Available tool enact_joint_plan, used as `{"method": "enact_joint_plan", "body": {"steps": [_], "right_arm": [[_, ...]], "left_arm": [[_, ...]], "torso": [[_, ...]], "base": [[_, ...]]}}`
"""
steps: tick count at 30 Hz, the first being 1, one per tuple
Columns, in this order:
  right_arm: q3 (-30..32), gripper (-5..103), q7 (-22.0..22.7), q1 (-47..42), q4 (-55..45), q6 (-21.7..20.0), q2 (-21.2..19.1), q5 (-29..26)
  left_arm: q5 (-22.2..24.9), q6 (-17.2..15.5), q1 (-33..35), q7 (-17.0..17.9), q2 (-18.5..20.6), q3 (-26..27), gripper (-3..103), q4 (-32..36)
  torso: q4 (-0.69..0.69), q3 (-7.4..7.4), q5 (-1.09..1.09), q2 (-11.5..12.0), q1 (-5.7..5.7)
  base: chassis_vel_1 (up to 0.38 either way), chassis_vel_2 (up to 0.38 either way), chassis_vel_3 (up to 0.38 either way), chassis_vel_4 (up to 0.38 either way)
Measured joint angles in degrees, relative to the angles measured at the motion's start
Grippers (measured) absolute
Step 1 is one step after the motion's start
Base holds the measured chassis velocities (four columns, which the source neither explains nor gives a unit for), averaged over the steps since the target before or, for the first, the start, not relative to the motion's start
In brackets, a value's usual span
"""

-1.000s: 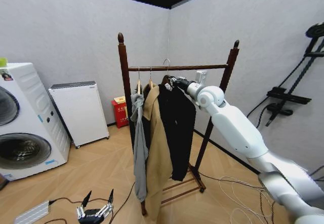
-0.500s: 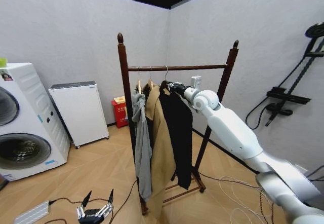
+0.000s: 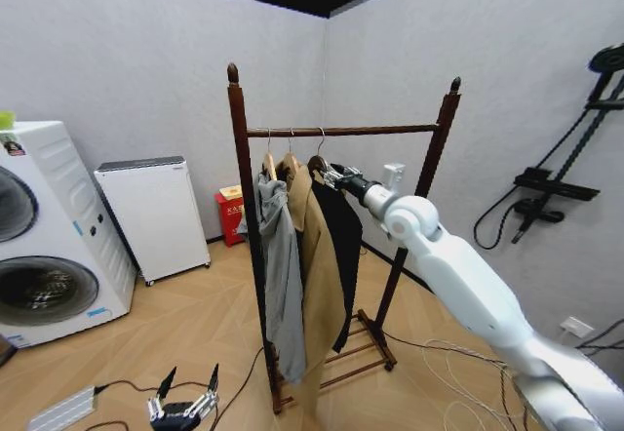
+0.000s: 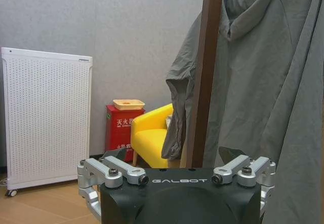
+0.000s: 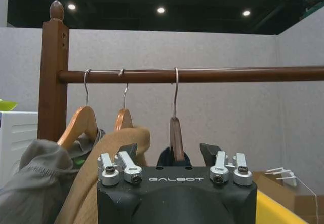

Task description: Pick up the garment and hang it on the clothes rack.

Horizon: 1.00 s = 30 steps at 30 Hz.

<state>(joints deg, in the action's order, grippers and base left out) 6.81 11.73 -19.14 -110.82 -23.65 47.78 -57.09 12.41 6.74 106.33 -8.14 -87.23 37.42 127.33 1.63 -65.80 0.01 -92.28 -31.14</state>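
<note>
Hanging garment (image 3: 341,246) beside right pincer (image 3: 334,176)

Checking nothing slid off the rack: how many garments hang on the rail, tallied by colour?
Grey: 1, the hooded jacket
Tan: 1, the long coat
Black: 1, the garment, hooked on the clothes rack rail, with the right hand at its hanger
Total: 3

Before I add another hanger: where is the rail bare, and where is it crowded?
The clothes rack rail is bare between the garment hook and the robot's-right post. Crowded: the grey jacket, tan coat and garment bunch at the left post, right gripper beside them.
</note>
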Motion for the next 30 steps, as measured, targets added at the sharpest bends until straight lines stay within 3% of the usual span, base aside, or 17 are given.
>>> {"method": "enact_joint_plan", "body": {"steps": [2,4,6,7,9,13,15,16,18,19,23,30], "right_arm": [[1.3,72,1.3,-3.0,-2.2,0.3,-0.7,0.0],[6.1,83,3.2,-11.1,-7.1,0.3,-1.4,1.2],[13.3,94,2.7,-21.4,-9.7,0.2,-0.1,6.7],[13.3,94,2.7,-21.4,-9.7,0.2,-0.1,6.7],[20.2,99,0.9,-34.2,-10.8,1.3,3.0,14.1],[25.5,100,-1.2,-43.9,-11.8,3.4,6.6,20.3],[30.0,100,-4.5,-54.9,-12.2,7.8,12.5,27.2],[30.0,100,-4.5,-54.9,-12.2,7.8,12.5,27.2],[31.2,100,-5.4,-59.4,-12.3,10.6,17.2,30.2],[31.2,100,-5.4,-59.4,-12.3,10.6,17.2,30.2],[31.8,100,-6.5,-64.6,-13.1,14.2,24.0,35.1],[31.6,100,-6.8,-66.9,-14.0,16.3,27.0,38.6]], "left_arm": [[0.0,0.0,0.0,0.0,0.0,0.0,100,0.0],[0.0,0.0,0.0,0.0,0.0,0.0,100,0.0],[0.0,0.0,0.0,0.0,0.0,0.0,100,0.0],[0.0,0.0,0.0,0.0,0.0,0.0,100,0.0],[0.0,0.0,0.0,0.0,0.0,0.0,100,0.0],[0.0,0.0,0.0,0.0,0.0,0.0,100,0.0],[0.0,0.0,0.0,0.0,0.0,0.0,100,0.0],[0.0,0.0,0.0,0.0,0.0,0.0,100,0.0],[0.0,0.0,0.0,0.0,0.0,0.0,100,0.0],[0.0,0.0,0.0,0.0,0.0,0.0,100,0.0],[0.0,0.0,0.0,0.0,0.0,0.0,100,0.0],[0.0,0.0,0.0,0.0,0.0,0.0,100,0.0]], "torso": [[-0.02,0.00,0.00,0.0,0.00],[-0.02,0.00,0.00,0.0,0.00],[-0.02,0.00,-0.02,0.0,0.00],[-0.02,0.00,-0.02,0.0,0.00],[0.00,-0.01,0.05,0.0,0.00],[0.00,0.00,0.00,0.0,0.00],[0.00,0.00,-0.01,0.0,0.01],[0.00,0.00,-0.01,0.0,0.01],[-0.02,0.00,-0.01,0.0,0.01],[-0.02,0.00,-0.01,0.0,0.01],[-0.02,0.00,-0.02,0.0,0.00],[-0.02,0.00,-0.02,0.0,0.00]], "base": [[0.000,0.000,0.000,0.000],[0.000,0.000,0.000,0.000],[0.000,0.000,0.000,0.000],[0.000,0.000,0.000,0.000],[0.000,0.000,0.000,0.000],[0.000,0.000,0.000,0.000],[0.000,0.000,0.000,0.000],[0.000,0.000,0.000,0.000],[0.000,0.000,0.000,0.000],[0.000,0.000,0.000,0.000],[0.000,0.000,0.000,0.000],[0.000,0.000,0.000,0.000]]}}
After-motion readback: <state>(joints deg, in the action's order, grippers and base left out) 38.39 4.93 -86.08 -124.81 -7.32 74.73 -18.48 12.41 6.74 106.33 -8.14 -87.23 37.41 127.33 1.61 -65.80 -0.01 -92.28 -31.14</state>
